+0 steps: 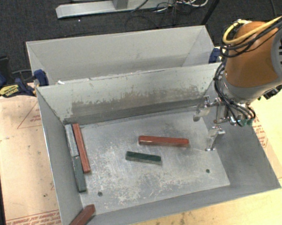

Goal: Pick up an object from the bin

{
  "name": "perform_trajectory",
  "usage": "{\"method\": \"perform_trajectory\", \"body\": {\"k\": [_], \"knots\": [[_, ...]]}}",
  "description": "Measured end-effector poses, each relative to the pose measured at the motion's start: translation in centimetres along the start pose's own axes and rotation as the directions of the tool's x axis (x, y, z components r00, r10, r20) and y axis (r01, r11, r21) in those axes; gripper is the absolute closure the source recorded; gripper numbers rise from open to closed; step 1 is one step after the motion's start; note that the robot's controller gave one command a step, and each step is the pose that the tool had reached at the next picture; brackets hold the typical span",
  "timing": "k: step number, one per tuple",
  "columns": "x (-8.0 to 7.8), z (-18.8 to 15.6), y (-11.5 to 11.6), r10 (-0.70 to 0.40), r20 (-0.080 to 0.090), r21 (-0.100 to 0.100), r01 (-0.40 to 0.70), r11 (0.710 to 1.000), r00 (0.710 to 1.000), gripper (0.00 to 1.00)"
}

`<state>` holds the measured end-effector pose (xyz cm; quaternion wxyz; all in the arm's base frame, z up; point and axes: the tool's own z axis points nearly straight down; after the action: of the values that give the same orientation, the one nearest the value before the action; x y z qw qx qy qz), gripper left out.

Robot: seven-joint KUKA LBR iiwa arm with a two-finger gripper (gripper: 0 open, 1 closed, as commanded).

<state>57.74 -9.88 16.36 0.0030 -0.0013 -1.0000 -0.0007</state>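
Note:
My gripper (206, 128) hangs over the right side of the bin floor, close to the right wall. Its two fingers stand apart, open, with nothing between them. A red-brown bar (164, 141) lies flat just left of the gripper, its right end a short way from the lower fingertip (211, 143). A shorter dark green bar (143, 157) lies left of and slightly in front of the red-brown one, apart from it.
Along the left wall lie a grey bar (71, 140), a red bar (81, 148) and a dark grey-green bar (79, 176), side by side or end to end. A brown bar (81, 219) rests in the front-left corner. The arm's orange cover sits above the right rim.

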Motion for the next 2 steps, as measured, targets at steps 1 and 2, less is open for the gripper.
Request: {"method": "perform_trajectory", "body": {"k": [1, 2], "knots": [[-0.2, -0.4, 0.0, -0.002, 0.007, 0.001, 0.002, 1.0, 1.0, 0.0], [-3.6, 8.6, 7.9, -0.031, 0.016, 0.001, 0.031, 1.0, 0.999, 1.0]]}}
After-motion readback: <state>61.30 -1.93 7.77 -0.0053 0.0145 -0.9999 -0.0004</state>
